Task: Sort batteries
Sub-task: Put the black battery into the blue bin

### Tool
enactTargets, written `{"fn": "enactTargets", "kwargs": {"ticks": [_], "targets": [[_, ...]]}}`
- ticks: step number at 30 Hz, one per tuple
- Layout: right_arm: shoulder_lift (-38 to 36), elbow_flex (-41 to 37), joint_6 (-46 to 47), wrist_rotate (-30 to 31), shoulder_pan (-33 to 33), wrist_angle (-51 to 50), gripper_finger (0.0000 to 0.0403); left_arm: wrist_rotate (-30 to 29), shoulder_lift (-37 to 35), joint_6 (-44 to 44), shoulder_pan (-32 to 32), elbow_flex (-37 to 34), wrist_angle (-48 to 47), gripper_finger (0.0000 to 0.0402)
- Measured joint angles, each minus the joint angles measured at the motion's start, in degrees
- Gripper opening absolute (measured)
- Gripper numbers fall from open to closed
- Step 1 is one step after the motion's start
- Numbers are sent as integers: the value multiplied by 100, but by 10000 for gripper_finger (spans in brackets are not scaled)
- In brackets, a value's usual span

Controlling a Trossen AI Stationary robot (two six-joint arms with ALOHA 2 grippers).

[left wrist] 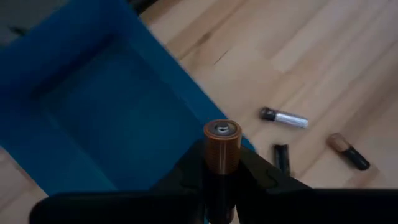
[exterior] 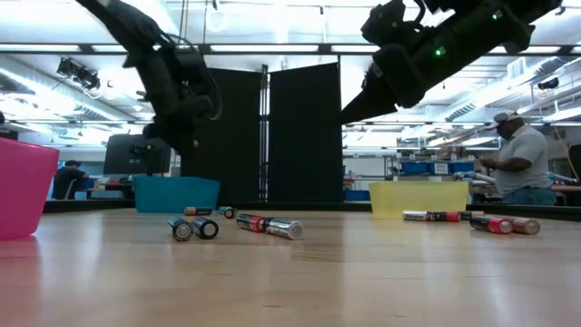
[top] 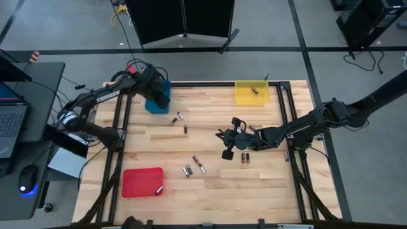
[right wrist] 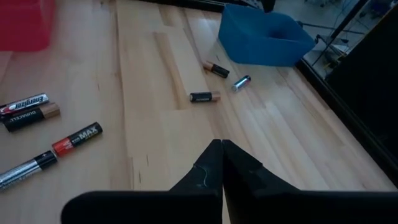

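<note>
Left gripper (left wrist: 221, 177) grasps a copper-topped battery (left wrist: 222, 146) above the blue tray (top: 158, 95), upper left of the overhead view.

Right gripper (right wrist: 222, 163), fingers pressed together and apparently empty, hangs mid-table; loose batteries (top: 194, 165) lie scattered centre frame.

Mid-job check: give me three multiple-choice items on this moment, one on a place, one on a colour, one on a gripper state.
1. The left gripper is above which tray?
A. red
B. blue
C. yellow

2. The tray at the far right corner of the table is
A. yellow
B. green
C. white

3. The right gripper is
A. shut on a battery
B. wide open
C. shut and empty

Answers: 1 B, its wrist view shows the blue tray right below the held battery. 2 A, the high view shows yellow. 3 C, its fingers meet with nothing between them.
</note>
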Motion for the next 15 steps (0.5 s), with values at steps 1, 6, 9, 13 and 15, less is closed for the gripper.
{"fn": "enactTargets", "kwargs": {"ticks": [1, 6, 9, 13, 15], "targets": [[0, 1, 0, -1, 0, 3, 9, 55, 170, 23, 88, 126, -77, 53], [0, 2, -2, -1, 0, 0, 12, 112, 1017, 257, 388, 792, -530, 53], [0, 2, 0, -1, 0, -23, 11, -10, 1469, 307, 478, 1143, -733, 53], [0, 4, -2, -1, 0, -22, 11, -228, 1967, 434, 571, 1469, -1118, 53], [0, 6, -4, -1, 0, -28, 11, -391, 2134, 445, 600, 1521, -1197, 53]]}}
